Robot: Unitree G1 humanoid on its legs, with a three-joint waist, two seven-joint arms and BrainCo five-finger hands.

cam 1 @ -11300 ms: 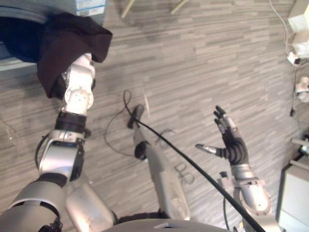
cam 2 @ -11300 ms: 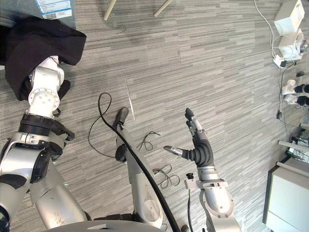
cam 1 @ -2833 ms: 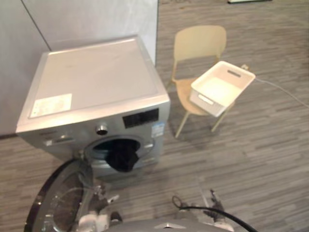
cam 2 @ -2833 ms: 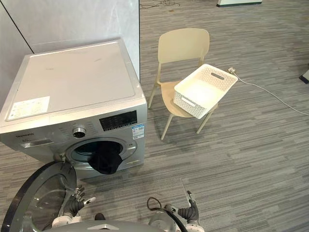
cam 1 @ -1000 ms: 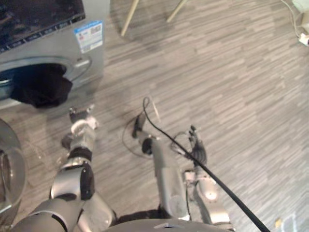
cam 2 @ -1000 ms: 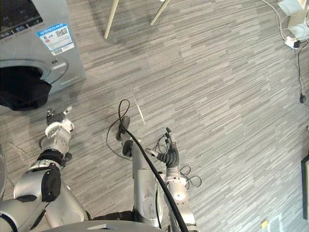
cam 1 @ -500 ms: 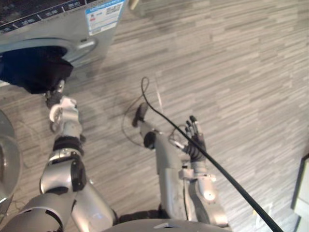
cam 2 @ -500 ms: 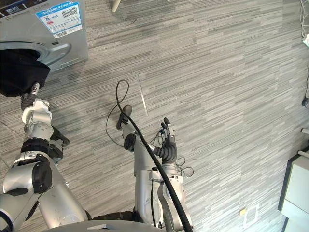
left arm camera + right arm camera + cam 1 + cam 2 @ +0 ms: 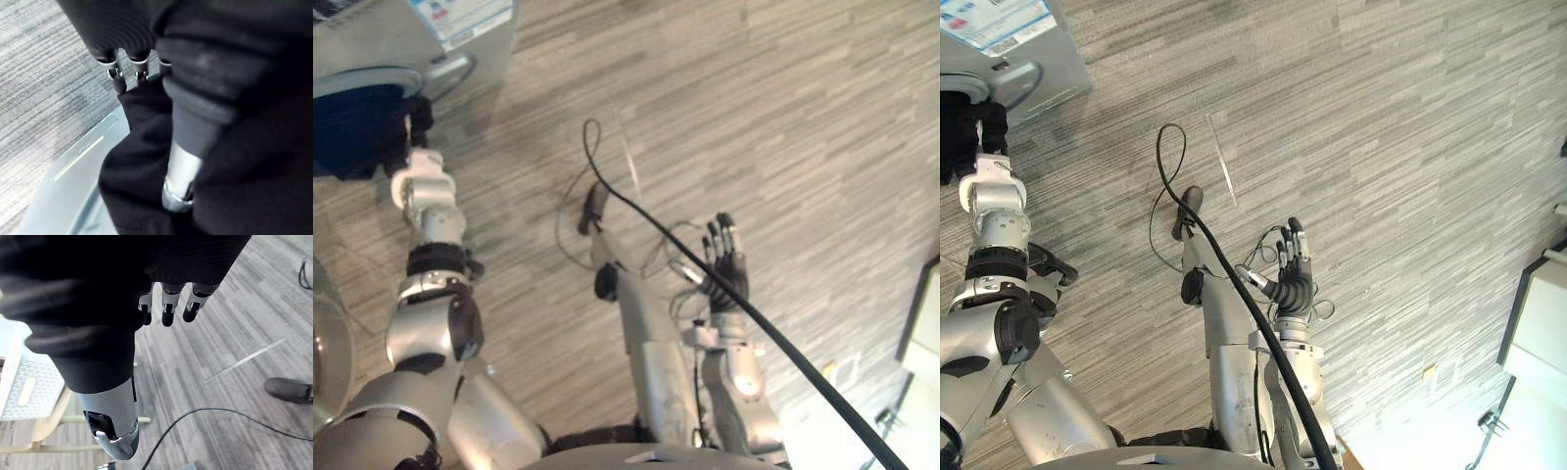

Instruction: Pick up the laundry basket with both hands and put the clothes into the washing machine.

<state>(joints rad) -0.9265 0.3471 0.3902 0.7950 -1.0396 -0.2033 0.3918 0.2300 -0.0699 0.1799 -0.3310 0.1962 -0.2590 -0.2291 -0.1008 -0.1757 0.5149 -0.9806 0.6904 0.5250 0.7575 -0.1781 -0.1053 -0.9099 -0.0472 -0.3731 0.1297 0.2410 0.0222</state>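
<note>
Left wrist view looks along the left hand (image 9: 112, 29) into a soft, matte black garment (image 9: 146, 166) that bunches in thick folds over the smooth grey rim of the washing machine (image 9: 475, 64). The fingers (image 9: 117, 81) are straight, their dark tips against the cloth, and the thumb lies flat along it; nothing is clasped. From the head camera, the garment hangs in a lump out of the round drum mouth at the far left, part inside and part drooping over the lip. Half a second ago the left hand was already at the cloth; now it has moved lower at the opening. The right hand (image 9: 1293, 284) is held lower than before over the grey, narrow-planked floor (image 9: 754, 117) on the right, well apart from the machine, palm open, fingers spread and empty. Past it, the right wrist view shows the white perforated laundry basket (image 9: 19, 382) resting on a pale wooden chair (image 9: 49, 423).
</note>
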